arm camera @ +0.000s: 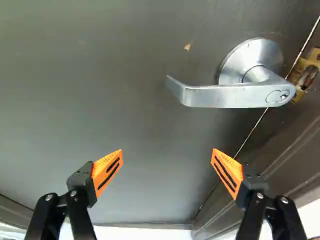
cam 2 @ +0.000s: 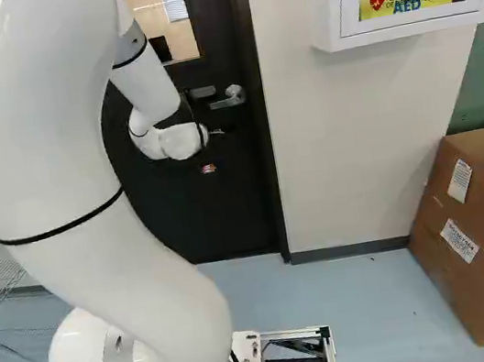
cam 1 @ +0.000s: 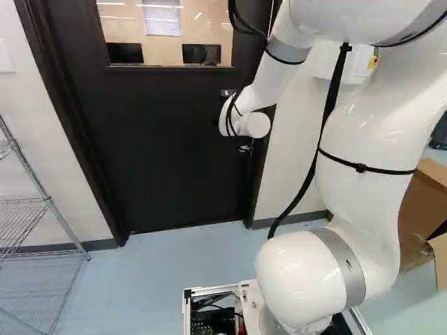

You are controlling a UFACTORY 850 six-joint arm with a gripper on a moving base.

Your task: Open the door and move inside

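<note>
In the right base view my gripper is a small dark shape with an orange spot, below the silver lever handle. The black door stands closed in its dark frame. The wrist view shows the gripper open, its orange pads wide apart and nothing between them. Ahead of the fingers and off to one side, the lever projects from its round plate, untouched. A brass strike plate sits on the frame beside it.
A wire shelf stands left of the door in the left base view. In the right base view, an AED cabinet hangs on the wall right of the door, and a cardboard box sits on the floor below it.
</note>
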